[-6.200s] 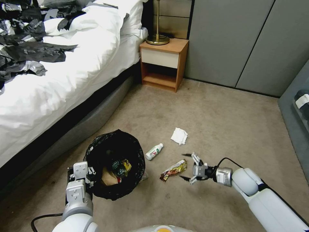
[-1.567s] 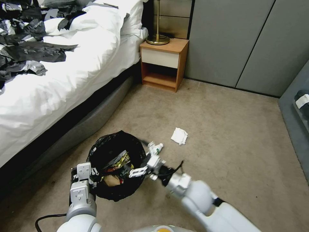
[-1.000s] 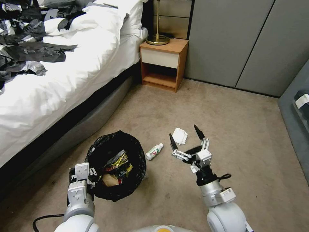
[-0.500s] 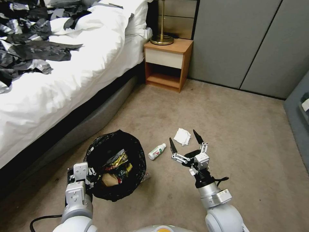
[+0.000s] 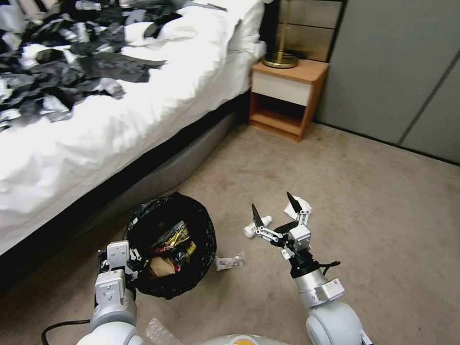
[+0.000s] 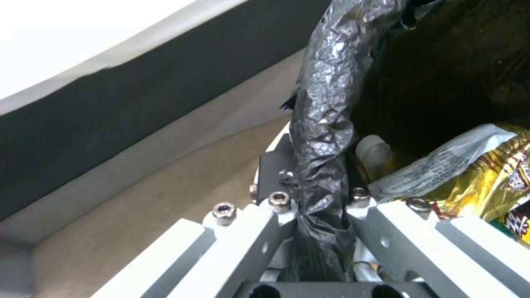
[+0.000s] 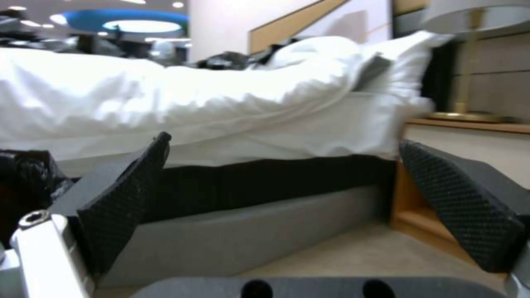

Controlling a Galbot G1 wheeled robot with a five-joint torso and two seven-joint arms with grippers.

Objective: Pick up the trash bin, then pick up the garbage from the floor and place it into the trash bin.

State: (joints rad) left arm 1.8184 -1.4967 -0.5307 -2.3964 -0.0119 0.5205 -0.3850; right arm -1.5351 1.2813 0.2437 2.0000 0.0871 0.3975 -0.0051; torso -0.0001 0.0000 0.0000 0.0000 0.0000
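The trash bin (image 5: 167,282), lined with a glossy black bag, is in front of me on the left, and my left gripper (image 5: 118,261) is shut on its near rim. In the left wrist view the fingers clamp the crinkled bag rim (image 6: 323,124). Garbage lies inside: a gold wrapper (image 5: 173,235) (image 6: 486,182) and a brown paper bag (image 5: 160,267). My right gripper (image 5: 272,205) is open and empty, raised with its tips pointing up, right of the bin. Behind it on the carpet lie a small white bottle (image 5: 250,228) and a white tissue (image 5: 298,209). A clear crumpled wrapper (image 5: 230,261) lies beside the bin.
The bed (image 5: 120,110), with black-and-silver sheets piled on it, runs along the left; its dark base (image 7: 248,182) is close to the bin. A wooden nightstand (image 5: 287,98) with a lamp stands at the back. Grey cabinet doors (image 5: 397,67) close the right. Another clear plastic scrap (image 5: 160,330) lies near my base.
The gold wrapper went from the floor into the bin, and my right gripper came back out, open. The camera has turned left, shifting the scene right; a clear wrapper now shows beside the bin.
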